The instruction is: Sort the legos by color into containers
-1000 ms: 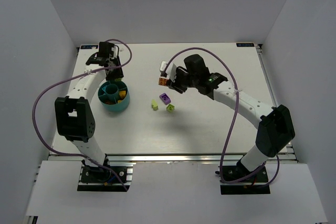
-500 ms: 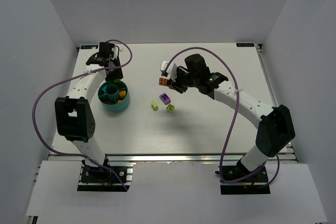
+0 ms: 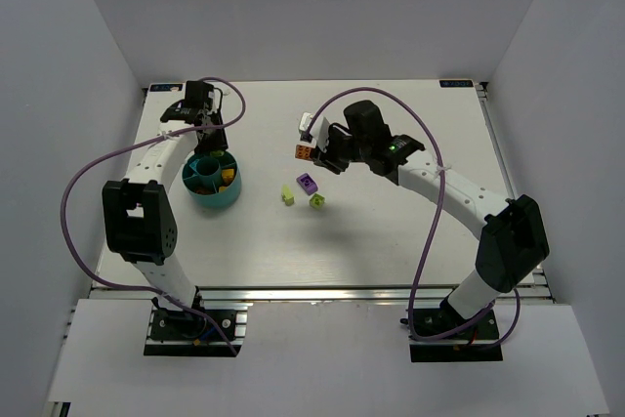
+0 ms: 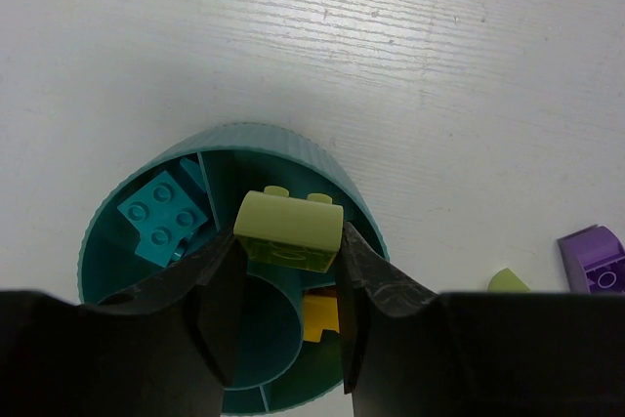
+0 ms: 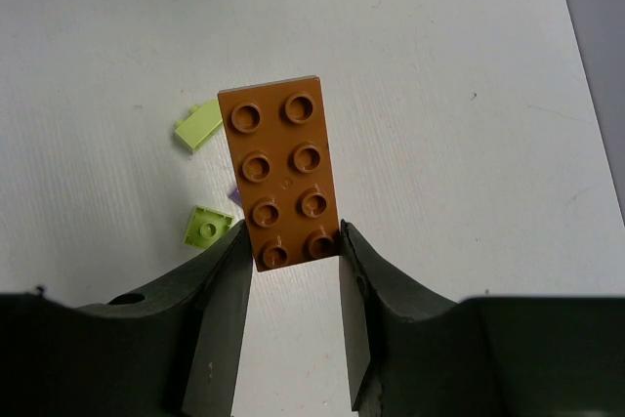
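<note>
Left hand with lime lego, perhaps slightly farther back

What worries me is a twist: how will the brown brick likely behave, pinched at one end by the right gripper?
Probably stiff: the brown brick shows straight edges though the right gripper clamps only its last stud row. Smooth sides and long overhang suggest it could pivot if bumped.

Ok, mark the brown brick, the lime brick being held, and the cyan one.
Brown eight-stud plastic brick [image 5: 281, 175], right wrist view, middle of studded face.
Lime green plastic brick [image 4: 288, 231], left wrist view, front face.
Cyan four-stud plastic brick [image 4: 161, 214], left wrist view, centre of top.
</note>
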Motion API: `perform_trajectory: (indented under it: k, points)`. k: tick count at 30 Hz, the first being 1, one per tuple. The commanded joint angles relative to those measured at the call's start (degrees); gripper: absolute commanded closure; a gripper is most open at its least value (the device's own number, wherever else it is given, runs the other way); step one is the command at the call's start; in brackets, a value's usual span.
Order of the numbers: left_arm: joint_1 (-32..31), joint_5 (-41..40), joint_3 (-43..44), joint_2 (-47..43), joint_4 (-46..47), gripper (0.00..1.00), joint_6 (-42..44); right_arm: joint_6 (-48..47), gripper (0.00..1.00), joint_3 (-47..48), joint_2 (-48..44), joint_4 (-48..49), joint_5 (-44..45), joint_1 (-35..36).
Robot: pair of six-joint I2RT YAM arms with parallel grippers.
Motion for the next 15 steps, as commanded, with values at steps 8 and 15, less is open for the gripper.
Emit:
perform_trajectory:
  k: [8, 15]
  points:
    - [0.0, -1.9, 1.8, -1.7, -1.2, 0.42, 0.5, 0.5, 1.00, 0.1, -2.6, 2.2, -0.9, -0.2]
    - [0.0, -1.6, 3.7, -2.4, -2.1, 0.41, 0.2, 0.3, 1.00, -0.3, -3.2, 2.3, -1.0, -0.2]
